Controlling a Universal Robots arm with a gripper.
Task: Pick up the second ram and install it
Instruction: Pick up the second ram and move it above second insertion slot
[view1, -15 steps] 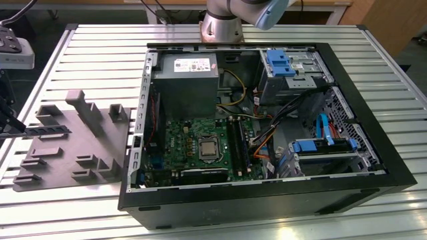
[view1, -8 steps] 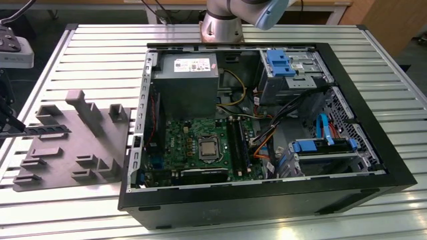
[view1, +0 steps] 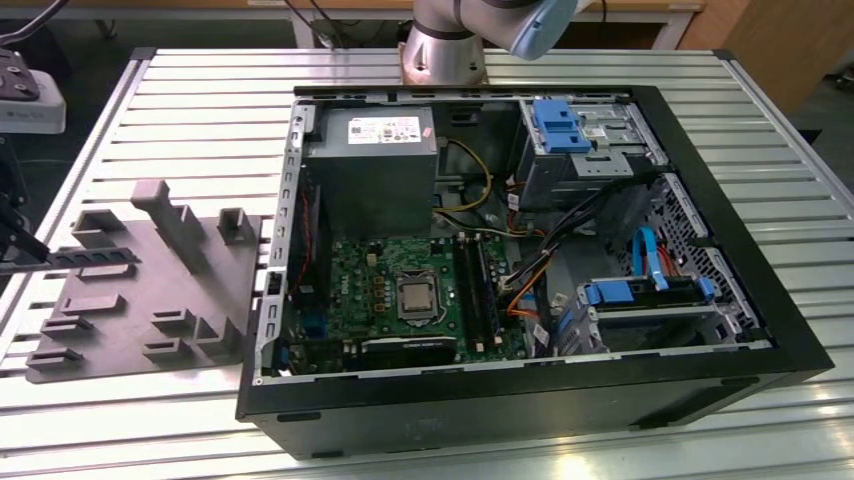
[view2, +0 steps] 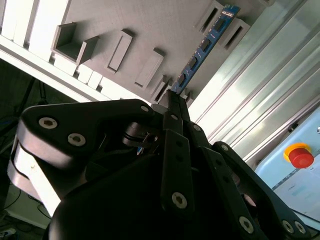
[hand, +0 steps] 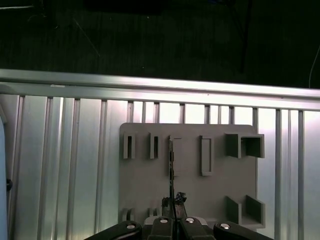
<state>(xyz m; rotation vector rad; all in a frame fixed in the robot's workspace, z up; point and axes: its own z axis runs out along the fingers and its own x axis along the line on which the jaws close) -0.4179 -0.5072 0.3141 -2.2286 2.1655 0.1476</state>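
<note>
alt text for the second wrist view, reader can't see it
The black gripper meets the near end of the second ram, a blue-edged stick held in the air above the grey tray. The ribbed metal table and a red button lie beyond.

Hand (view2: 174, 96) tilted down (fingers (view2: 175, 145) pinched)

A thin flat blue-green memory stick (view2: 202, 48) with black chips, upright on its long edge, held in the gripper above slotted blocks of a grey plastic tray (view2: 150, 25)
</note>
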